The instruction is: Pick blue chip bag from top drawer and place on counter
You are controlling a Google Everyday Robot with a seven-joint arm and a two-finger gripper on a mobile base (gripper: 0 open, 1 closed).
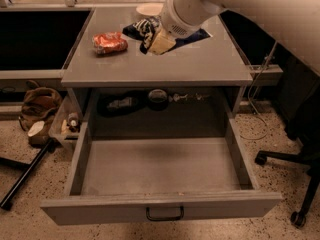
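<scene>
The blue chip bag (140, 30) is dark navy with white lettering and hangs in my gripper (152, 38) above the middle of the grey counter (160, 64). The gripper is shut on the bag; its tan fingers (161, 43) clamp the bag's edge, and the white arm comes in from the upper right and hides the bag's right part. The top drawer (160, 169) is pulled fully open below, with its black pull handle (164, 214) at the front, and its inside holds a few dark items at the back.
A smaller orange-red snack bag (110, 42) lies on the counter's left. A white bowl (149, 9) sits at the counter's back. A black surface (40, 34) adjoins the left. An office chair base (295, 184) stands right; bags and clutter (40, 109) lie on the floor left.
</scene>
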